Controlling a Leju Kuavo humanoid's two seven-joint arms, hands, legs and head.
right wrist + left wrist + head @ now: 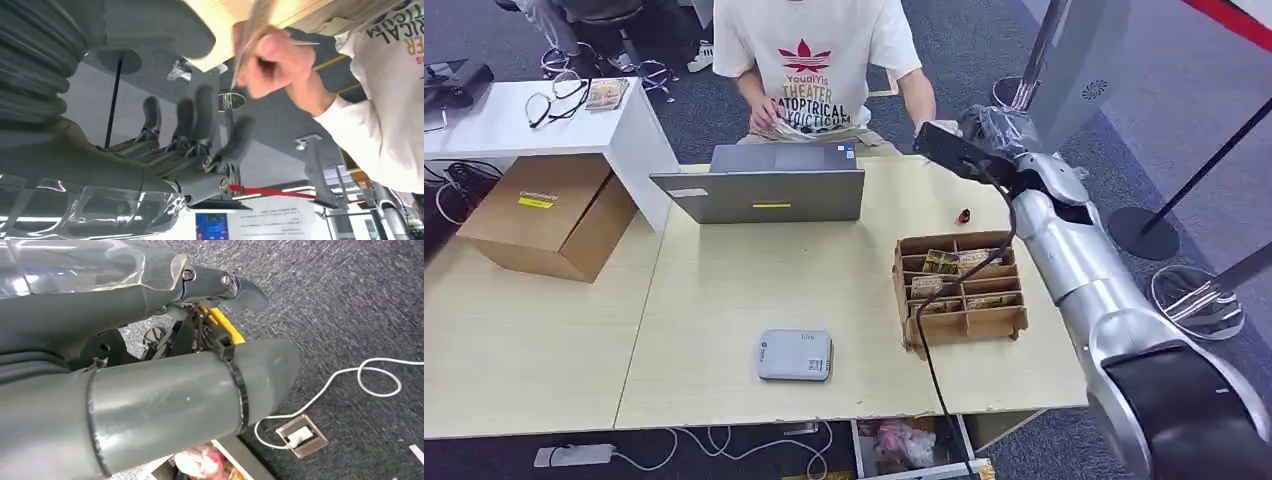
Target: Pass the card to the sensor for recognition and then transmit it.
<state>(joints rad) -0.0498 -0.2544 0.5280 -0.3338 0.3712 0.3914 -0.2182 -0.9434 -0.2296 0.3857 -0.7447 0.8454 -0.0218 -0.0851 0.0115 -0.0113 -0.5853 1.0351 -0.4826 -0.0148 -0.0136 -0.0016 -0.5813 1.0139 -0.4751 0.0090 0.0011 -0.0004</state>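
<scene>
Card [248, 40] is pinched in the person's hand [272, 57] at the table's [724, 290] far right edge, just off the right hand's [200, 145] spread, empty fingertips [243, 131]. Organizer [961, 290] right of the laptop [764, 183] holds packets [964, 265]. Sensor [795, 354] sits in front of the laptop. Left hand [220, 285]: open and empty.
</scene>
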